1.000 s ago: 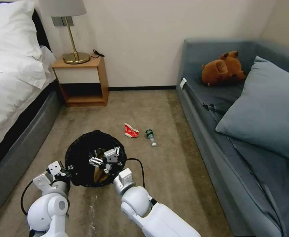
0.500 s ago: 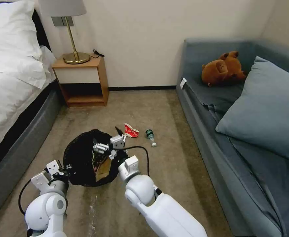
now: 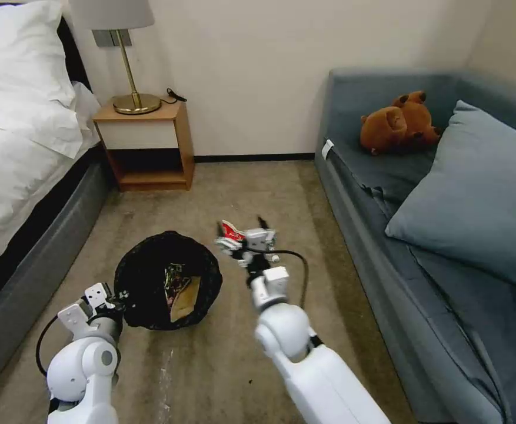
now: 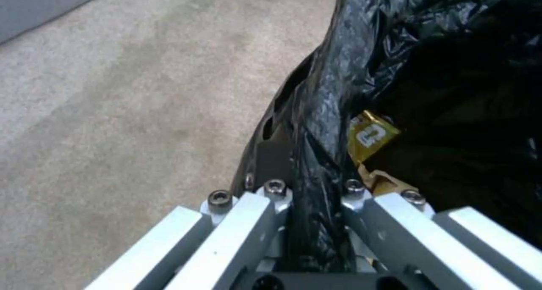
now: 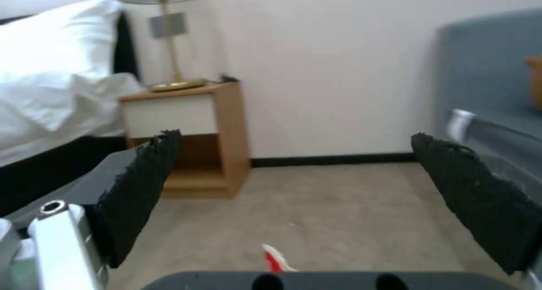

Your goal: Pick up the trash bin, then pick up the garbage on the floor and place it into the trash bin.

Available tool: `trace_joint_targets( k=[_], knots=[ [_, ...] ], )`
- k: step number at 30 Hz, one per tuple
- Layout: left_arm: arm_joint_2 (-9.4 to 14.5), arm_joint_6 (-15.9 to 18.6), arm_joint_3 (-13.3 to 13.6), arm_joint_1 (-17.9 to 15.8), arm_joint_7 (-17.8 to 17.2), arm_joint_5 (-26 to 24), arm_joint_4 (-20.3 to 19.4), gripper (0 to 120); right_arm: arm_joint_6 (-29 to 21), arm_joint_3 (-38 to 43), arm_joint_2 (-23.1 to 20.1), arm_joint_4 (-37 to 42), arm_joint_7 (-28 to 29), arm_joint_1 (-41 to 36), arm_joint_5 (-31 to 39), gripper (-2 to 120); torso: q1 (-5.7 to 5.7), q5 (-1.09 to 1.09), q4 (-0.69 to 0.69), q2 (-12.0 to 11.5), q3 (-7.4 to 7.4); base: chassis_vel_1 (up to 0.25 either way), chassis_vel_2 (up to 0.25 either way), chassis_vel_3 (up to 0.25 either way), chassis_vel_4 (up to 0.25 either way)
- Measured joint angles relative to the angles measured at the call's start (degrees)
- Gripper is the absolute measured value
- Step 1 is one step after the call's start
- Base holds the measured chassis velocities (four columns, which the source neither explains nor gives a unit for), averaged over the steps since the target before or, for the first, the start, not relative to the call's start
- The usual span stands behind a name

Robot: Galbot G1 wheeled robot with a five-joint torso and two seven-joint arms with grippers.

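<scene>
Carpeted bedroom floor (image 3: 305, 194) between bed and sofa: trash bin (image 3: 152, 268) stands clamped at its bagged rim by the left gripper (image 4: 308, 192), while the right gripper (image 3: 247, 241) — jaws apart — hovers above the crushed carton (image 3: 232, 231), judged light, soft, best pinched across its flattened body.

L arm was bent low at the near-left side of the trash bin (image 3: 168, 281), wrist angled toward it. Left end effector (image 4: 308, 197) was clamped on the bin's bag-lined rim, one finger inside, one outside. R arm reached fwd past the bin's right side, forearm roughly straight, cable looping beside the wrist. Right end effector (image 3: 247, 240) hung just beyond the bin's far-right edge, pads (image 5: 141, 188) spread wide apart w/ nothing between them, pointing away from the robot.
</scene>
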Motion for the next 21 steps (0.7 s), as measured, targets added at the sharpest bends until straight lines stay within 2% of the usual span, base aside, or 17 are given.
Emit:
trace_joint_targets(
  k=[6,8,21],
  knots=[
    [0.4,-0.3,-0.9,1.9,0.2,-1.1,-1.5,1,4.1,4.4,-0.2,-0.6,-1.5,-4.5,0.3,100,0.00,0.00,0.01,0.0,0.00,0.000,0.000,0.000,0.000],
    [0.4,-0.7,-1.3,2.5,0.3,-1.2,-1.7,1,6.8,5.8,-0.5,-2.2,-2.0,-5.7,0.0,100,0.00,0.00,0.01,0.0,0.00,0.000,0.000,0.000,0.000],
    [0.1,-0.9,-0.7,2.9,0.4,-0.9,-2.0,1,10.2,8.4,-0.2,-6.3,-5.0,-6.4,-0.5,100,0.00,0.00,0.01,0.0,0.00,0.000,0.000,0.000,0.000]
  ],
)
